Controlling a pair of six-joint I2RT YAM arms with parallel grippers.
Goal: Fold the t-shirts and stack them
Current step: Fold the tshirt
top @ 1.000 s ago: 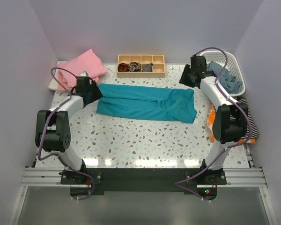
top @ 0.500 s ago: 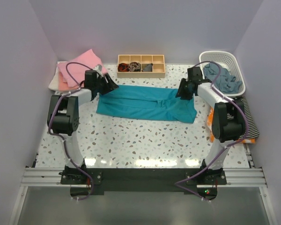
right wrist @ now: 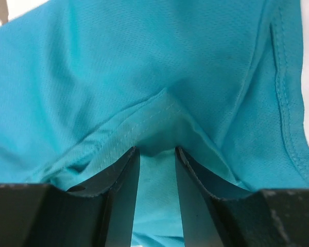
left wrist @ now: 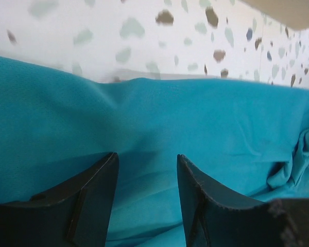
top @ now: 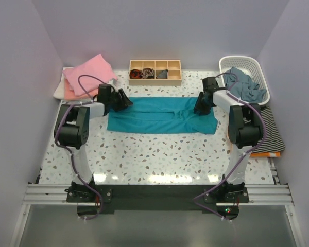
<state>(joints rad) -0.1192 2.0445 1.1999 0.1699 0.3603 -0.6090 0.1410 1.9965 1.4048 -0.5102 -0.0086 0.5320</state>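
Note:
A teal-blue t-shirt (top: pixel 162 116), folded into a long strip, lies across the middle of the table. My left gripper (top: pixel 125 99) is down on its far left corner. In the left wrist view that gripper (left wrist: pixel 147 157) is open, its fingers pressing on smooth teal cloth (left wrist: pixel 206 113). My right gripper (top: pixel 199 107) is down on the shirt's right end. In the right wrist view it (right wrist: pixel 157 150) stands narrowly open, straddling a raised hemmed fold of cloth (right wrist: pixel 162 103). Folded pink (top: pixel 90 73), peach and white t-shirts (top: pixel 59 91) are stacked at the back left.
A wooden compartment tray (top: pixel 155 72) sits at the back centre, just beyond the shirt. A white basket (top: pixel 257 69) with grey-blue clothes stands at the back right. A striped cloth (top: pixel 272 135) lies on something orange along the right edge.
Both arms swung inward and came down onto the teal shirt's ends. The right gripper left the basket side; the left moved from the pink stack. The left jaws narrowed slightly.

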